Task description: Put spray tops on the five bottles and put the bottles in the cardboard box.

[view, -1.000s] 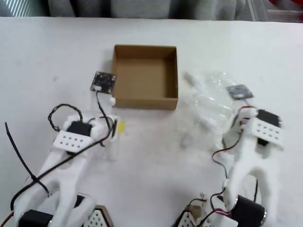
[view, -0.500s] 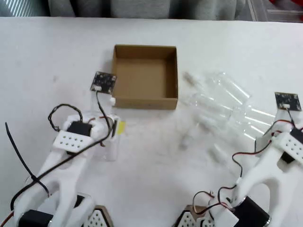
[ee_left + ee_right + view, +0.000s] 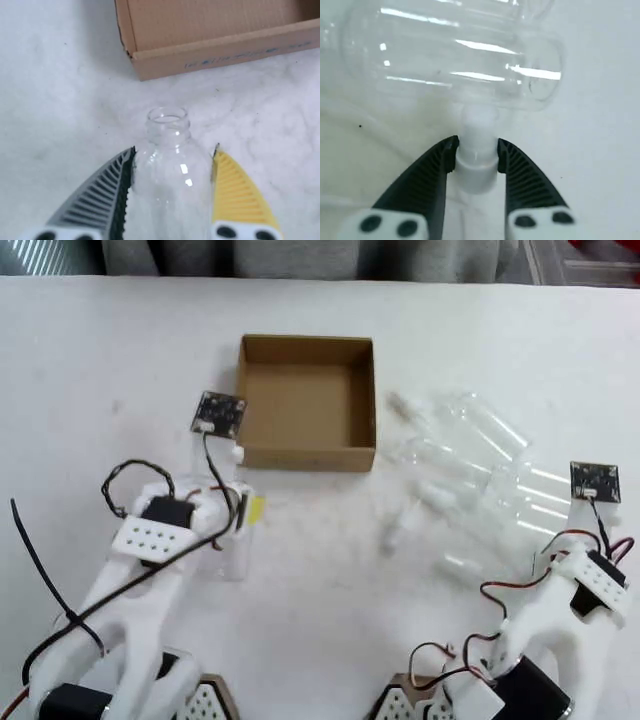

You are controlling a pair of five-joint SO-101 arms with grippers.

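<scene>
My left gripper point(image 3: 174, 150) is shut on a clear open-necked bottle point(image 3: 169, 170), its grey and yellow fingers on either side of the shoulders. It holds the bottle just in front of the cardboard box point(image 3: 210, 50). In the high view this gripper point(image 3: 238, 515) sits in front of the box's left front corner; the box point(image 3: 306, 458) looks empty. My right gripper point(image 3: 476, 142) is shut on a white spray top point(image 3: 476, 172), close to a clear bottle point(image 3: 455, 65) lying on its side. The right arm point(image 3: 585, 585) is at the table's front right.
Several clear bottles point(image 3: 470, 455) lie scattered right of the box, with small white spray tops point(image 3: 400, 525) among them. The left arm's wrist camera, a small circuit board point(image 3: 218, 412) wired to the arm, is by the box's left side. The white table point(image 3: 330, 600) is bare between the arms.
The right arm has swung from the middle of the bottle pile out to the right and back toward the front edge. The left arm and its bottle have stayed put.
</scene>
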